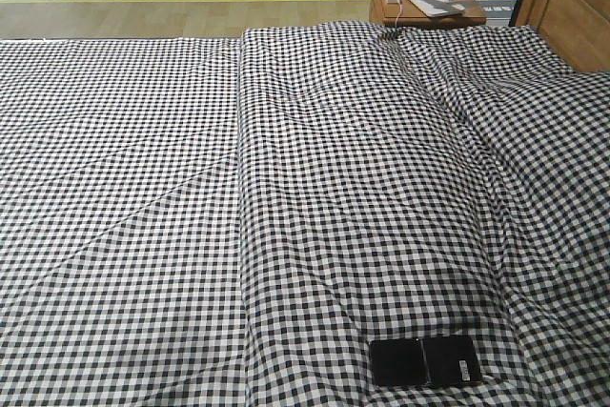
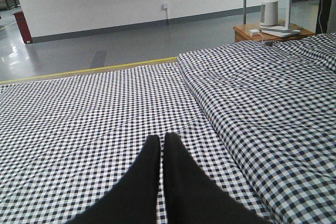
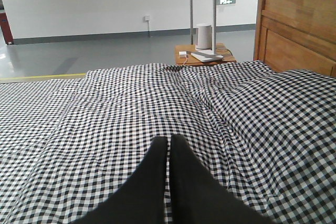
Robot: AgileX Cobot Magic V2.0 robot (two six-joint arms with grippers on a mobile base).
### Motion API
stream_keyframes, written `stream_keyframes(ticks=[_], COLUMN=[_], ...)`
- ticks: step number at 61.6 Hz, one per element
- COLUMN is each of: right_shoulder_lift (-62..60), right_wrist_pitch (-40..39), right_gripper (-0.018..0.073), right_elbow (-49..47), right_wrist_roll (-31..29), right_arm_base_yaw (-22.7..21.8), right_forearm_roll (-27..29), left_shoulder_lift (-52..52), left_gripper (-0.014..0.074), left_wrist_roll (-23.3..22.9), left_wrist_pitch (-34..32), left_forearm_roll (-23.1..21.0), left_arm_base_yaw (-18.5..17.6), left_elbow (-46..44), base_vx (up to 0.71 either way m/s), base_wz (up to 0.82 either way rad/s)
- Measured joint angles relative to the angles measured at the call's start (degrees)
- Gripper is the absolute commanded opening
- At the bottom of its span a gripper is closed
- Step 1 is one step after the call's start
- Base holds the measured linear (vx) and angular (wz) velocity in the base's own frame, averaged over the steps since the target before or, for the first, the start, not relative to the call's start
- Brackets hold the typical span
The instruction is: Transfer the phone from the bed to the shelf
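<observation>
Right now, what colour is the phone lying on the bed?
Glossy black phone, flat on the black-and-white checked bed; clearest in the front-facing view.

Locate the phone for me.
In the front view, the phone lies flat on the bed, near the bottom edge, right of centre; neither wrist camera shows it.

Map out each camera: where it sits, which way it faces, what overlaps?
Exterior front: high, looking down across the bed, headboard top right, phone near the bottom edge; no robot parts show.
Left wrist: low over the bed, facing across it; shut left claw in foreground.
Right wrist: low, nearer the headboard, same heading; shut right claw in foreground.
Shared: all three see the bedside table.
</observation>
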Motion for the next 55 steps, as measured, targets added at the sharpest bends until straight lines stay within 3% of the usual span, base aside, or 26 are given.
stream_keyframes(ticks=[55], right_shoulder_lift=[0.0], right_wrist_pitch=[0.0], right_gripper=[-0.0010], right_elbow=[0.0], right_wrist_roll=[0.0], right_arm_base_yaw=[0.0], right_forearm_roll=[0.0], left_shoulder_lift=[0.0], left_gripper=[0.0001], left_wrist_roll=[0.0], left_wrist_pitch=[0.0], left_forearm_roll=[0.0], left_arm_base_yaw=[0.0], left_elbow=[0.0], base_vx=[0.00], base_wz=[0.00])
